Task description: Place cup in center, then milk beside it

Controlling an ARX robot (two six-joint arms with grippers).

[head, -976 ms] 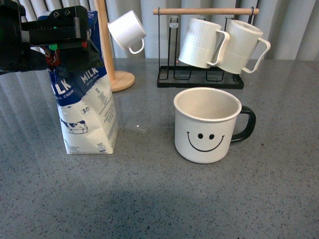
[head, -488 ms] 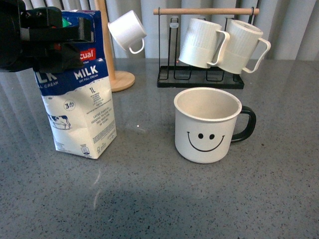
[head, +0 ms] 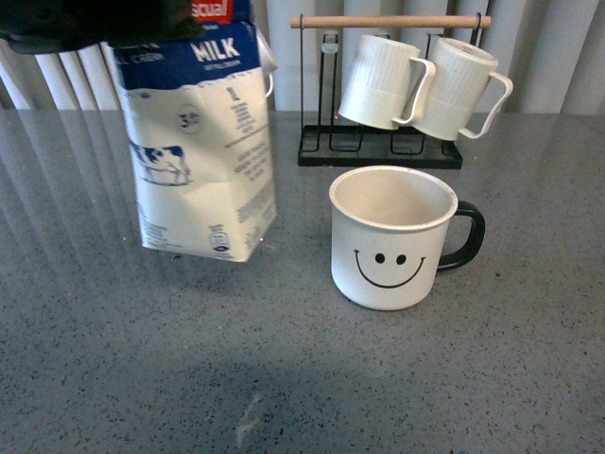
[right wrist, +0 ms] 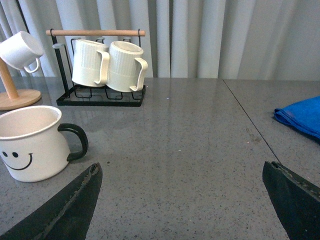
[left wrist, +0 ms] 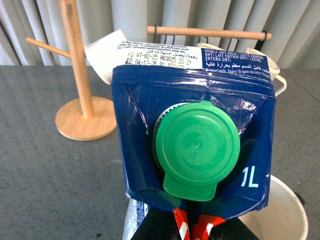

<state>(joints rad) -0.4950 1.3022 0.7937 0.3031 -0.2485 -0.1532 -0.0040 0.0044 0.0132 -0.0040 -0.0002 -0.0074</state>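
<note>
The left gripper [head: 142,24] is only a dark shape at the top edge of the front view, and most of it is cut off. Its jaws are hard to see, but they grip the top of the milk carton [head: 198,142]. The carton tilts and looks lifted off the gray table [head: 473,378]. Its top is cut off in that view. From the left wrist, the round green cap [left wrist: 197,147] fills the middle.

A small white cup [left wrist: 102,47] peeks out behind the carton, next to a wooden stand [left wrist: 82,107]. In the front view the carton covers almost all of them.

The smiley cup [head: 392,236] stands upright on the table, to the right of the carton and not touching it. Behind it, a black rack [head: 378,151] holds 2 ribbed mugs [head: 383,80].

The right gripper [right wrist: 182,167] has its jaws wide apart with nothing between them. A blue cloth [right wrist: 300,117] is cut off at the edge of the right wrist view.
</note>
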